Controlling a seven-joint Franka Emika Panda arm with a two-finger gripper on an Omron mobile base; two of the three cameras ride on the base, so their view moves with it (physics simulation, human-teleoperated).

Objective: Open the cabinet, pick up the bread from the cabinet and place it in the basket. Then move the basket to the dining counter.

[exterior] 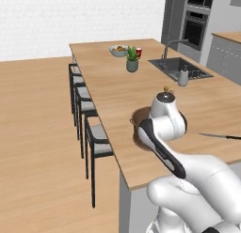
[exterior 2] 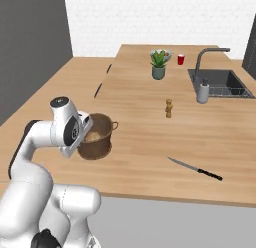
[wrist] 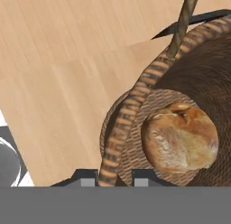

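Jaws clamped on the basket [wrist: 135, 110] rim, bread [wrist: 180, 138] inside, on dining counter [exterior 2: 150, 127].

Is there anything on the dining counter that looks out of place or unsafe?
One thing: a knife lies loose on the bare dining counter, near its front edge, with no board or rack by it. The basket stands upright with the bread lying inside, and the end effector is shut on the basket's rim. Nothing is spilled.

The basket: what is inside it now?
Inside the basket lies the bread, on its woven bottom. The bottom under the roll is covered.
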